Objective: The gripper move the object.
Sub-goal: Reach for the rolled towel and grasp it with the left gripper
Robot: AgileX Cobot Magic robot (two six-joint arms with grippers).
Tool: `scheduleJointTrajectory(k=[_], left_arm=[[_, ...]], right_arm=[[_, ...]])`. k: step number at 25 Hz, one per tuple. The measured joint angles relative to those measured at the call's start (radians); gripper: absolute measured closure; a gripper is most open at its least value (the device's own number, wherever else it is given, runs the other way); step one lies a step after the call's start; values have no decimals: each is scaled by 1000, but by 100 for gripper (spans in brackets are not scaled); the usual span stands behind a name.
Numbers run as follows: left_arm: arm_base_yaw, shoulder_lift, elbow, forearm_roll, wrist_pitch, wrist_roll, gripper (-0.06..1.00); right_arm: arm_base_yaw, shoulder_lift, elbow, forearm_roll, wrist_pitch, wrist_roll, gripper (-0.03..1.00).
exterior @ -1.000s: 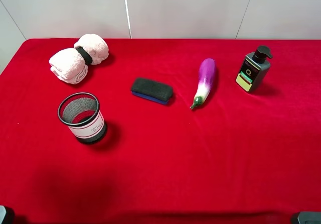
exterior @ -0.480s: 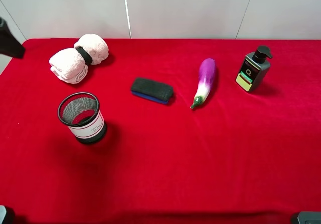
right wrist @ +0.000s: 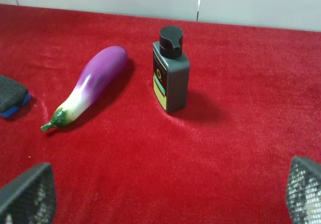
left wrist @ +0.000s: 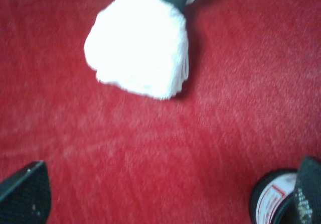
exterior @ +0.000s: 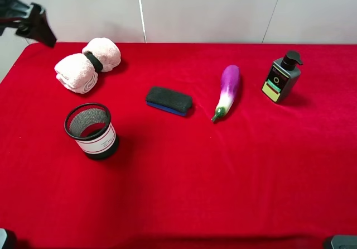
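The pale pink rolled towel [exterior: 88, 64], cinched by a black band, lies at the back left of the red table. In the left wrist view it [left wrist: 140, 48] is ahead of my left gripper [left wrist: 165, 194], whose fingers stand wide apart and empty. In the high view the left gripper [exterior: 38, 24] hangs in the air at the far left, left of and above the towel, not touching it. My right gripper [right wrist: 165, 194] is open and empty, held well above the table, facing the bottle and the eggplant.
A black mesh cup [exterior: 91, 130] stands in front of the towel and shows in the left wrist view [left wrist: 271, 204]. A dark sponge block [exterior: 169, 100] lies mid-table. A purple eggplant [exterior: 227, 91] and a dark pump bottle [exterior: 281, 78] are at the right.
My left arm has come into the high view from the left edge and moved right toward the towel. The objects have not moved.
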Motion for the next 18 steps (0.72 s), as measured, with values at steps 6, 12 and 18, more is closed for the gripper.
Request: scheduleJointTrajectory(k=[6,12,18], left_arm=[[-59,140,-117,9,-1,5,-2],[-97,279,-215,19,-1,13,-2],[-99,370,-228,103,-3,17,-2]], right_arm=[[0,0,0,0,0,0,27],[0,0,0,0,0,0,27],[0,0,0,0,0,0,27]])
